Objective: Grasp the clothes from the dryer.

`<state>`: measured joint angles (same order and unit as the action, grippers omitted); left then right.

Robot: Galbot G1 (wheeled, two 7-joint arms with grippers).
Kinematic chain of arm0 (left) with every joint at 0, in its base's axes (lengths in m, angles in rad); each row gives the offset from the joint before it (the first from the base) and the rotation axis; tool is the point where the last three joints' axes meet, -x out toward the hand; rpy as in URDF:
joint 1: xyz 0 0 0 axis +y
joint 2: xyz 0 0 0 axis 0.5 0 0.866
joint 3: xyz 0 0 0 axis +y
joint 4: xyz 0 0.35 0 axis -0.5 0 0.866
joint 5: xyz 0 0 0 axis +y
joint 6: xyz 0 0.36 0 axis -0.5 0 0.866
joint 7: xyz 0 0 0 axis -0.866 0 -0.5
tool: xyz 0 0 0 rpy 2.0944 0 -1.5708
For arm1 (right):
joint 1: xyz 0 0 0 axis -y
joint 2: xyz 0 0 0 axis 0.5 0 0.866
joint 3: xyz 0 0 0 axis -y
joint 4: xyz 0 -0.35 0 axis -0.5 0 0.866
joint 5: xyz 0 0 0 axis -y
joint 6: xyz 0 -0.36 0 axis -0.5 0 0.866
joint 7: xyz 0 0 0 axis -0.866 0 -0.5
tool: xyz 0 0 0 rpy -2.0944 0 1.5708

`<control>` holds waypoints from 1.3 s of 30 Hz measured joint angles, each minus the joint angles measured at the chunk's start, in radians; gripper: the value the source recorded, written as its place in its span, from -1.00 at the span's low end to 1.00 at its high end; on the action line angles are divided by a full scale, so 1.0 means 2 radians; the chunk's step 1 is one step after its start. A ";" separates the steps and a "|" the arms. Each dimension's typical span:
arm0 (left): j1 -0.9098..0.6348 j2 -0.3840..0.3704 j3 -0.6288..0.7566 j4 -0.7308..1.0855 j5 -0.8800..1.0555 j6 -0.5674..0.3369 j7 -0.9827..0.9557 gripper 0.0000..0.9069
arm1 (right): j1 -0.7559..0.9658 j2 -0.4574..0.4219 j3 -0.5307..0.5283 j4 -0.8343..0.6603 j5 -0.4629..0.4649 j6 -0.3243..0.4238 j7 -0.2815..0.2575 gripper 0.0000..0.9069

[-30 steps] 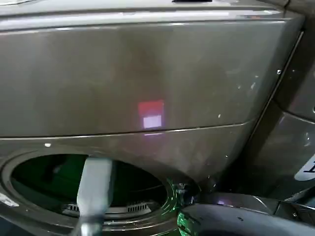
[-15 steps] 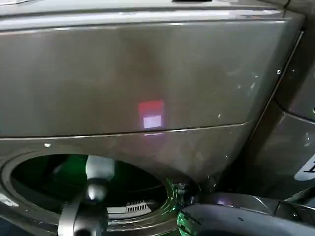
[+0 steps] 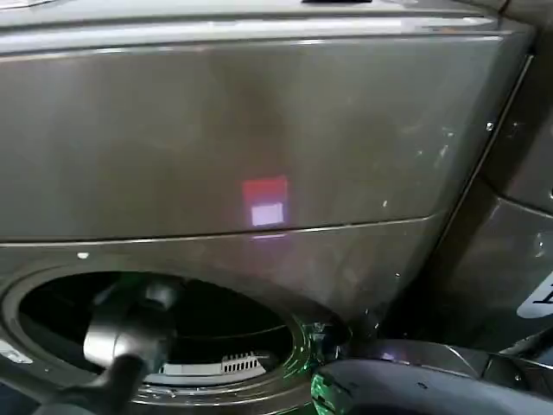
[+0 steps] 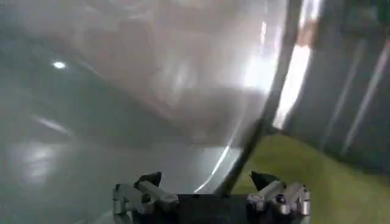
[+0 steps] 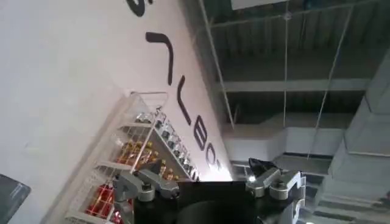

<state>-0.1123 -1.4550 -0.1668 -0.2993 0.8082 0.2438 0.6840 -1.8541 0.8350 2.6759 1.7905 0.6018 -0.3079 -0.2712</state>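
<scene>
The dryer is a bronze-grey front-loader, its round porthole open at the lower left of the head view. My left arm reaches in through that opening. In the left wrist view my left gripper is open inside the grey drum, nothing between its fingers. A yellow-green piece of the clothes lies just beyond and to one side of one fingertip, apart from it. My right gripper is open and empty, held away from the dryer and pointing at a white wall.
A white lint grille sits at the porthole's lower rim. The dark open door stands at the lower right, next to a second machine. A dark curved bar crosses the drum ahead of the left gripper. A wire rack hangs on the wall.
My left arm has pushed further through the porthole: its pale upright link has gone inside and the grey joint now sits in the opening, shifted left. The green glow inside has faded.
</scene>
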 measured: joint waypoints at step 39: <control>0.006 0.006 0.027 0.057 0.152 0.009 0.019 -1.00 | -0.004 0.007 0.007 0.000 -0.001 0.004 -0.004 1.00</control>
<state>-0.1005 -1.4435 -0.1121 -0.1861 1.1115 0.2622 0.7225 -1.8623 0.8484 2.6900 1.7907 0.5999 -0.2996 -0.2795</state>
